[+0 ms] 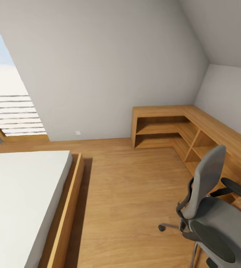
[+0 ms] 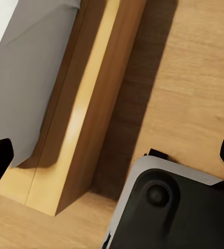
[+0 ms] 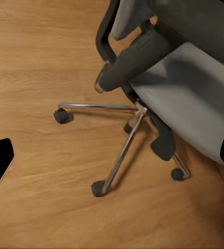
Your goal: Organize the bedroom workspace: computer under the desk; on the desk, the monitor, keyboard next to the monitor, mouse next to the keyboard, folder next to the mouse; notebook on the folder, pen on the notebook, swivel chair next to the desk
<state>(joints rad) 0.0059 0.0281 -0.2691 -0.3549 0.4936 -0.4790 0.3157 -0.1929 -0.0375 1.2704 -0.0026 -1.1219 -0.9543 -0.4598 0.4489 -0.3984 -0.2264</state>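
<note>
1. The chair (image 1: 213, 208) is the landmark: grey seat and back, black armrests, chrome star base on black casters, standing on the wooden floor (image 1: 127, 201).
2. Its seat looks bare in the head view and in the right wrist view, where the chair (image 3: 179, 88) is seen from above. No folder lies on the part of the seat that shows.
3. Just behind the chair runs a low L-shaped wooden shelf unit (image 1: 180, 130), along the wall and into the corner. Its open compartments look empty. It is light wood, not the glossy black table, so the chair probably has to be rolled elsewhere.
4. Well apart from the chair, across the floor, stands a bed (image 1: 23, 201) with a white mattress and a wooden frame. A slatted window (image 1: 16, 115) lies beyond it.
5. The left wrist view looks down on the bed frame (image 2: 86, 109) and on the robot's own dark base (image 2: 179, 207), which suggests the arm hangs tucked for driving.
6. Each end effector shows as two dark tips at opposite edges of its wrist view, left (image 2: 112, 155) and right (image 3: 112, 155), so both stand wide and hold nothing.
7. I judge the robot is on its way, looking for the table.
</note>
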